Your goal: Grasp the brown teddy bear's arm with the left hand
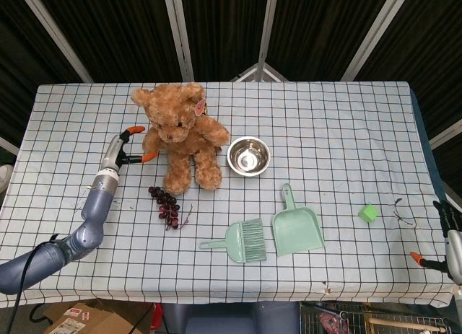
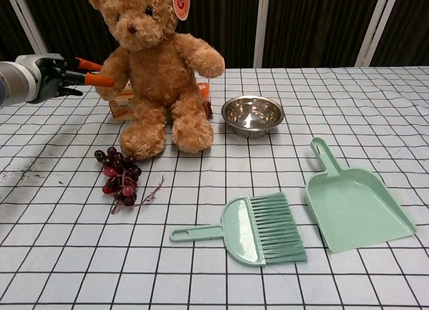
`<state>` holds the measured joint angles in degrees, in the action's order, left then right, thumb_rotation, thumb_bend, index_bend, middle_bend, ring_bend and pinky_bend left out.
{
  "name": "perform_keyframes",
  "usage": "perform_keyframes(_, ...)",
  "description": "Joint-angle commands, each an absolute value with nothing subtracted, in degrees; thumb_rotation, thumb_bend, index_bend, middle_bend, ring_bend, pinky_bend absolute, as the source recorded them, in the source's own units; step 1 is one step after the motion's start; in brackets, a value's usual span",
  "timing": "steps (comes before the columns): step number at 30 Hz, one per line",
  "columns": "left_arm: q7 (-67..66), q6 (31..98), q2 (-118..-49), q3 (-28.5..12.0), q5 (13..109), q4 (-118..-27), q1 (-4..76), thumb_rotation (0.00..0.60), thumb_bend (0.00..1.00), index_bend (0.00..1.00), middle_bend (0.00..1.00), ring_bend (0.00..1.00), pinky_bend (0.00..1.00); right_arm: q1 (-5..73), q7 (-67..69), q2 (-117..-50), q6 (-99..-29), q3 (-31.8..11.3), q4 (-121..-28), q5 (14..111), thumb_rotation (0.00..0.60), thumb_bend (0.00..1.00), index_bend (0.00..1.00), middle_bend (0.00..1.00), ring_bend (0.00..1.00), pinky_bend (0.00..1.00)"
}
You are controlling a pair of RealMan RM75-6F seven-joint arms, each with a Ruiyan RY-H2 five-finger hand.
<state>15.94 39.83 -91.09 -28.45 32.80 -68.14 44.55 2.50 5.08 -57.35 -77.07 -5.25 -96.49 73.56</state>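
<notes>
The brown teddy bear (image 1: 180, 135) sat upright on the checked tablecloth (image 1: 332, 154), toward the far left part of the table, with a round tag near one ear. In the chest view its arm (image 2: 110, 74) on the left side of the picture hung down and a little outward. The left hand (image 1: 128, 145) was right beside this arm – its orange-tipped fingers (image 2: 94, 77) were spread apart, one above and one below, and they reached to the edge of the fur. Whether the tips really touched the arm, I could not tell from either view. The fingers were not closed around the arm, and the hand held nothing.

Behind the bear, a small orange and white box (image 2: 124, 108) showed between its arm and leg in the chest view. A bunch of dark grapes (image 1: 166, 203) lay on the cloth just in front of the bear's feet. A steel bowl (image 1: 248, 156) stood near the bear, on the right side of it in the picture. Nearer to the robot lay a green hand brush (image 1: 242, 241) and a green dustpan (image 1: 296, 226), side by side and apart. A small green block (image 1: 368, 213) lay well apart from them to the right.

The right hand (image 1: 449, 236) was low at the right edge of the head view – only partly visible, but plainly open and holding nothing.
</notes>
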Motion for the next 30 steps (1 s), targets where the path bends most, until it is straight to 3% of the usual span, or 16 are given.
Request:
perform_keyframes(1, 15.3, 37.9, -92.3, -28.3, 31.5, -66.0, 46.0, 0.6, 0.2, 0.26, 0.16, 0.0, 0.0, 2.5, 5.1, -57.3, -77.0, -5.3, -96.4, 73.4, 0.6, 0.13, 0.0, 0.0, 0.0, 0.0)
perform_keyframes(20, 19.8, 40.8, -97.0, -30.0, 38.1, -62.3, 46.5, 0.6, 0.31, 0.39, 0.3, 0.0, 0.0, 2.8, 4.9, -57.4, -76.6, -5.3, -96.4, 73.3, 0.6, 0.13, 0.0, 0.0, 0.0, 0.0)
perform_keyframes(30, 18.1, 44.3, -99.3, -31.0, 36.6, -60.8, 46.9, 0.6, 0.5, 0.5, 0.47, 0.0, 0.0, 2.7, 4.9, -57.2, -76.4, -5.2, -96.6, 73.2, 0.6, 0.13, 0.0, 0.0, 0.0, 0.0)
